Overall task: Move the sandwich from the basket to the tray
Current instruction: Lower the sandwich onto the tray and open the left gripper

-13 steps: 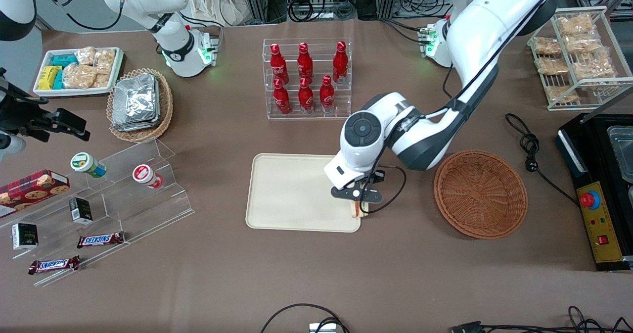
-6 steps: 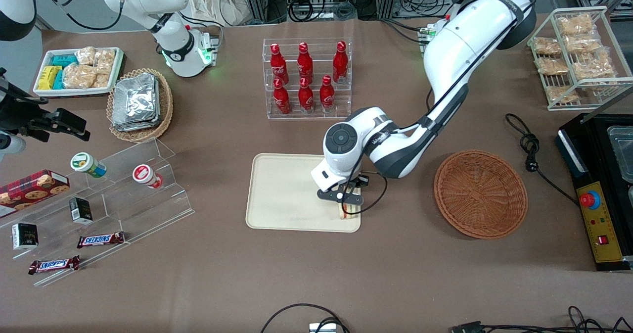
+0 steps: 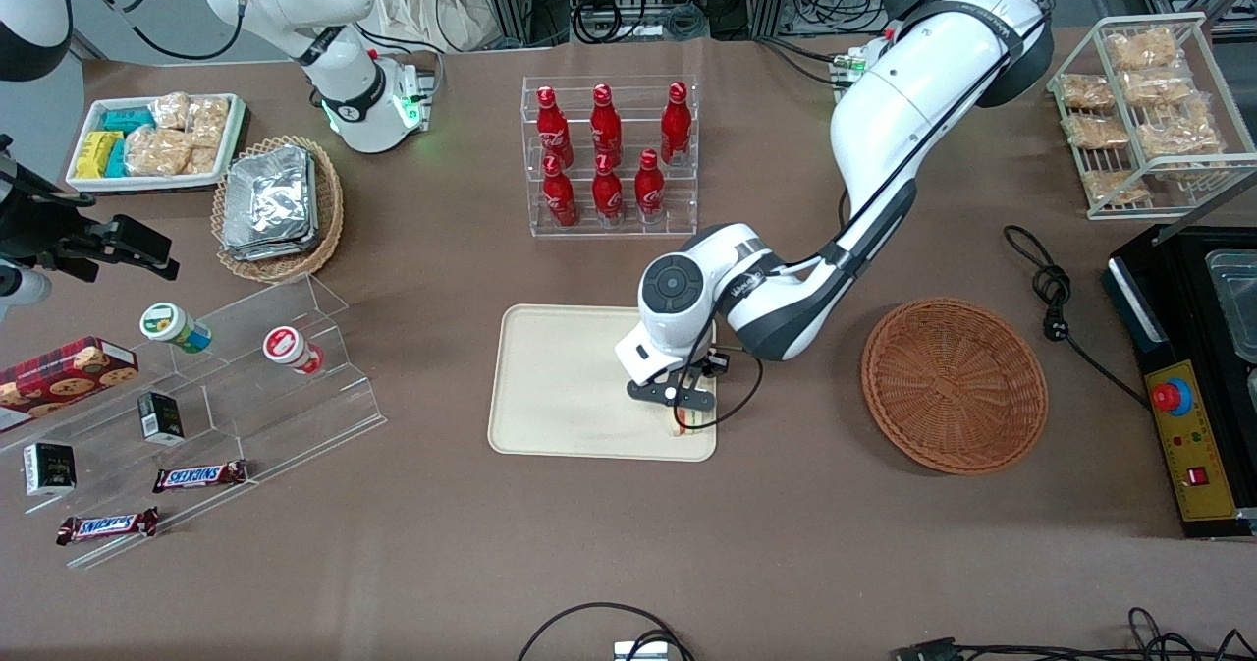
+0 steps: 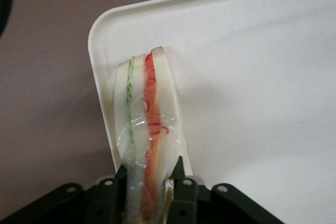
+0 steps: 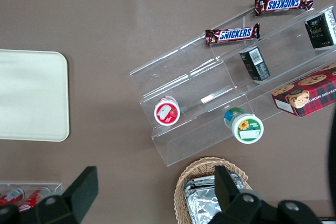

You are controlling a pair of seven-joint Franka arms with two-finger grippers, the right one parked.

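Brown desk (image 3: 786,543) carries: cream tray (image 3: 560,386), empty wicker basket (image 3: 955,384) toward the working arm's end, acrylic rack of red bottles (image 3: 609,155), foil-packet basket (image 3: 278,207). Pincer (image 3: 684,415) over the tray.

Wrapped sandwich (image 4: 148,129) on edge over tray (image 3: 560,386) corner; basket (image 3: 955,384) nearby.

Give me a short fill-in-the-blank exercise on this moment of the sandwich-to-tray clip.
1. The gripper is shut on the ____.
2. The sandwich is over a corner of the ____.
3. The basket holds ____.
4. The red bottles stand farther from the front camera than the ____.

Missing words: sandwich; tray; nothing; tray
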